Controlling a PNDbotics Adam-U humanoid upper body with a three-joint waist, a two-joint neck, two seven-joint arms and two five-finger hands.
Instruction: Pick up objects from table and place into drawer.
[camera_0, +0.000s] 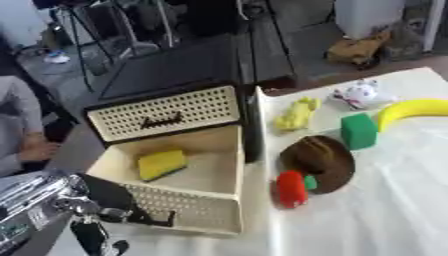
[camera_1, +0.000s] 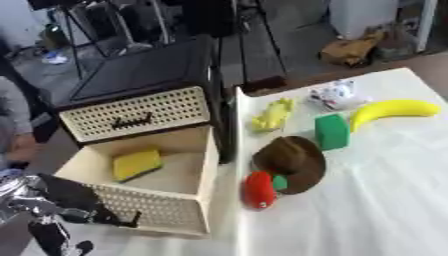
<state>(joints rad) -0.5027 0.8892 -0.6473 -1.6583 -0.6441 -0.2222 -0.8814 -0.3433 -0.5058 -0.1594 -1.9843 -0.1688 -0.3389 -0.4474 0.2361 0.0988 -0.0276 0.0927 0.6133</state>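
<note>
A yellow sponge (camera_0: 162, 164) lies inside the open drawer (camera_0: 229, 150), toward its left rear corner, on the drawer's pale floor. The drawer is pulled out from a dark cabinet (camera_0: 175, 70); above it sits a shut drawer front (camera_0: 166, 117) with a perforated cream face and a dark handle. The left hand (camera_0: 96, 212) is at the open drawer's front left corner, dark fingers near the drawer's handle (camera_0: 166, 219); whether they grip it or are curled I cannot tell. To the right, on the white-covered table (camera_0: 385, 210), a red object (camera_0: 291, 188) with a small green piece (camera_0: 310, 182) lies touching a brown rounded thing (camera_0: 320, 161). Behind these stand a green block (camera_0: 358, 131), a yellow lumpy toy (camera_0: 296, 115), a banana (camera_0: 411, 111) and a small white toy with pink marks (camera_0: 360, 93). The right hand shows in neither view
</note>
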